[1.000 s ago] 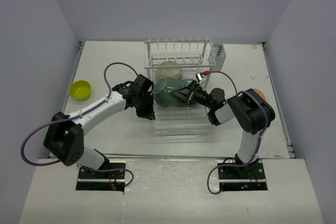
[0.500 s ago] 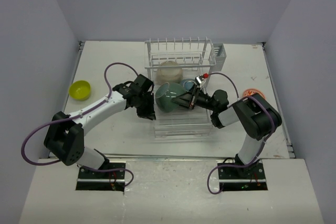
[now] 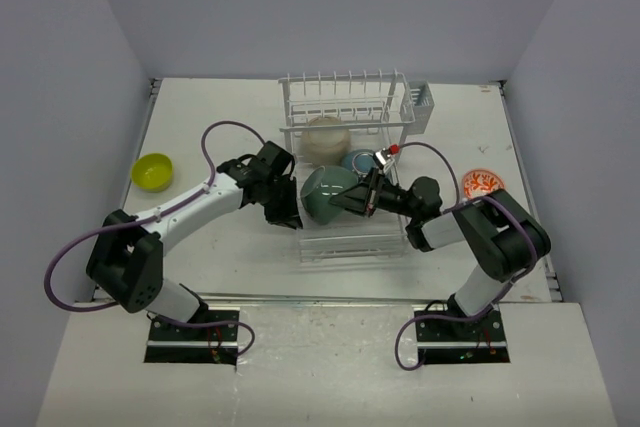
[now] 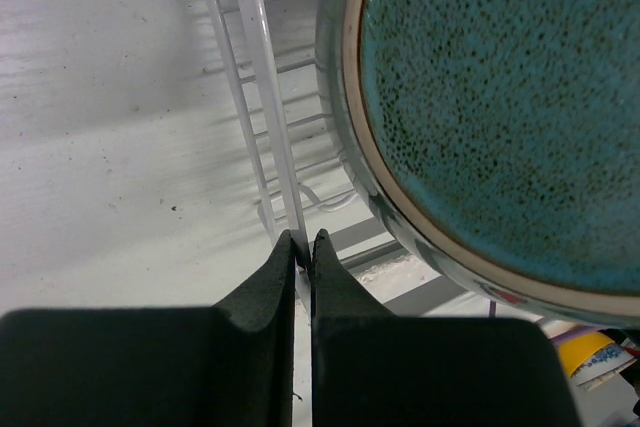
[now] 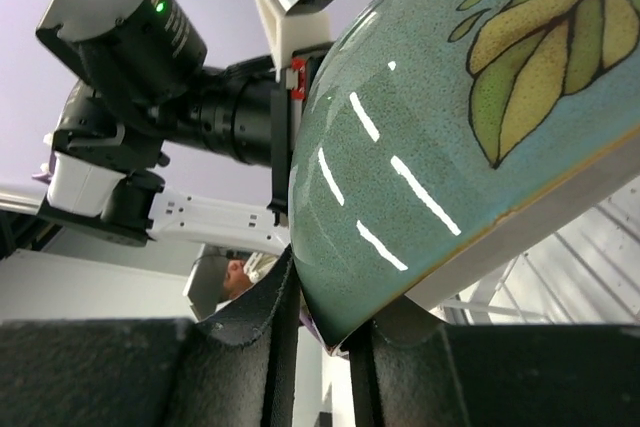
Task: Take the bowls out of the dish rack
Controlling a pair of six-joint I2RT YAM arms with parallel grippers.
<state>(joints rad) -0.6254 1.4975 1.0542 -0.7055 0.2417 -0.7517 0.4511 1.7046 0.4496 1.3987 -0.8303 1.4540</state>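
Observation:
The white wire dish rack [image 3: 345,242] stands mid-table. My right gripper [image 3: 352,198] is shut on the rim of the dark teal-green bowl [image 3: 323,193], holding it tilted over the rack's base; the right wrist view shows its fingers [image 5: 335,332] pinching the rim of this bowl [image 5: 430,137]. My left gripper [image 3: 291,211] is shut on a white wire of the rack's left side [image 4: 262,77], its tips [image 4: 303,247] clamping it, with the teal bowl [image 4: 480,97] just to the right. The beige bowl [image 3: 326,135] and dark blue bowl [image 3: 358,160] sit in the rack.
The yellow-green bowl [image 3: 153,170] sits on the table at the left. The white bowl with orange-red pattern [image 3: 482,183] sits on the table at the right, behind my right arm. The grey caddy [image 3: 420,107] hangs on the rack's right end. Walls enclose the table.
My right gripper has drawn the teal bowl a little toward the near edge and turned it. The right arm has swung down, uncovering the patterned bowl. The left gripper stays on the rack wire.

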